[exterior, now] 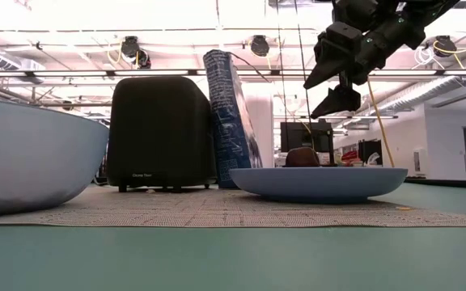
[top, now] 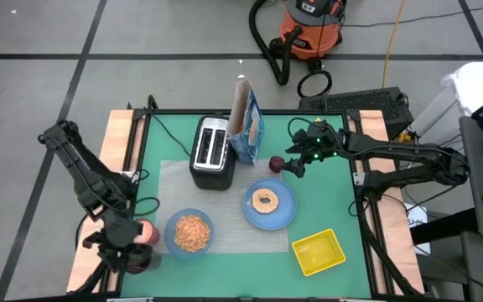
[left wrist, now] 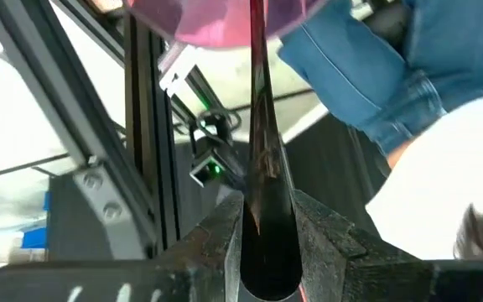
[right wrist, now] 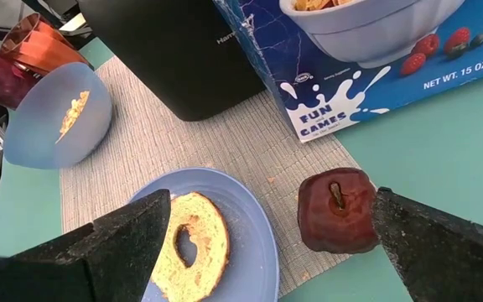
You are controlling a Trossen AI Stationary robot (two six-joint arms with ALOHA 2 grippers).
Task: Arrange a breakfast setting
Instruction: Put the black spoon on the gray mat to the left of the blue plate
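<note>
Now my right fingers (right wrist: 267,243) are spread wide above the dark red fruit (right wrist: 337,210), not touching it. My left fingers (left wrist: 267,252) squeeze the spoon (left wrist: 262,151).

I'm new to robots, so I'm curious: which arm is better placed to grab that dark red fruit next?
The right. Its open gripper hangs just above the fruit beside the plate. The left gripper is off the table's near-left corner, already shut on the spoon.
</note>
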